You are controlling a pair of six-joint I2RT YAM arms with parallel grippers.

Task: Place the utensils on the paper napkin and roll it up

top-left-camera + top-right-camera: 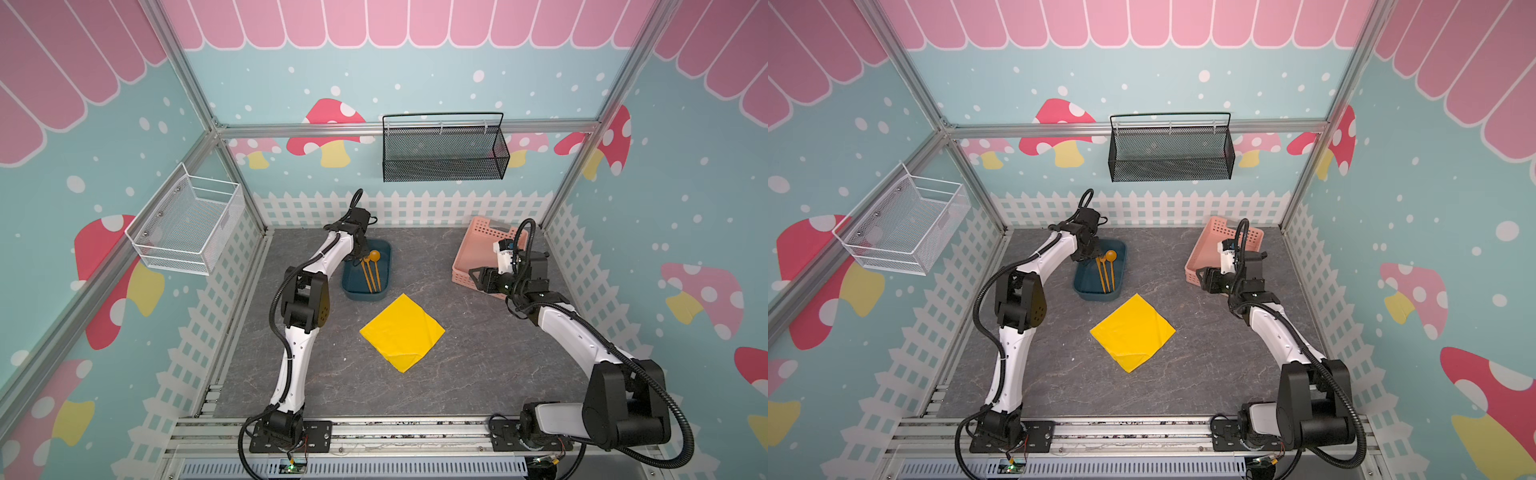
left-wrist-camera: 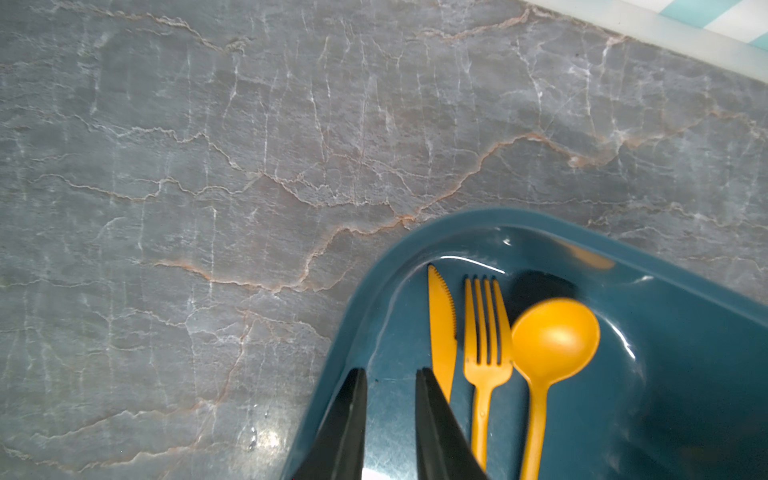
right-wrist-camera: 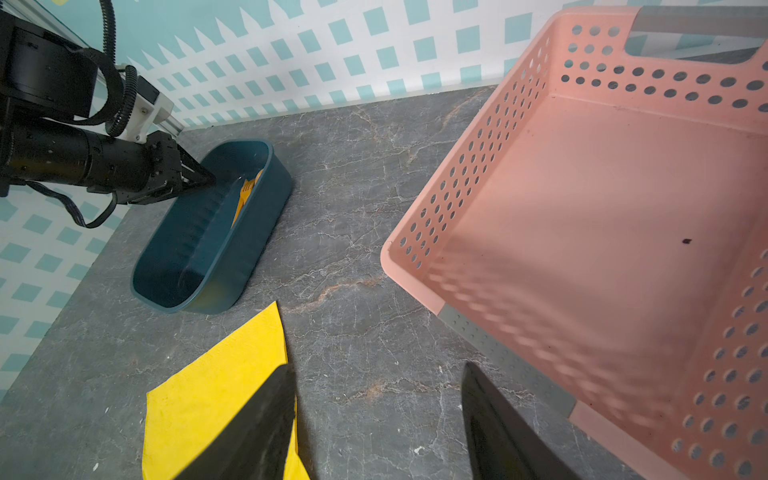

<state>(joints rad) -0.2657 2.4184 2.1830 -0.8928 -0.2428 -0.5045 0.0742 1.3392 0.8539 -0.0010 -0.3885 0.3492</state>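
Utensils (image 1: pixel 371 272) in blue tub (image 1: pixel 365 296), left tool (image 2: pixel 390 372) beside knife (image 2: pixel 441 324), napkin (image 1: pixel 402 332) near

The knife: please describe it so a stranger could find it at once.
On the grey tabletop, behind the yellow napkin, stands a dark blue tub holding three orange utensils side by side. The knife is the outer one beside the fork: flat, with a serrated edge, no prongs or bowl.

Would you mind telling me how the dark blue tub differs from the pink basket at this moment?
The dark blue tub has solid, glossy walls; the pink basket has walls dotted with holes. The tub holds the three orange utensils; the basket looks empty. Both are open-topped plastic bins standing on the grey table.
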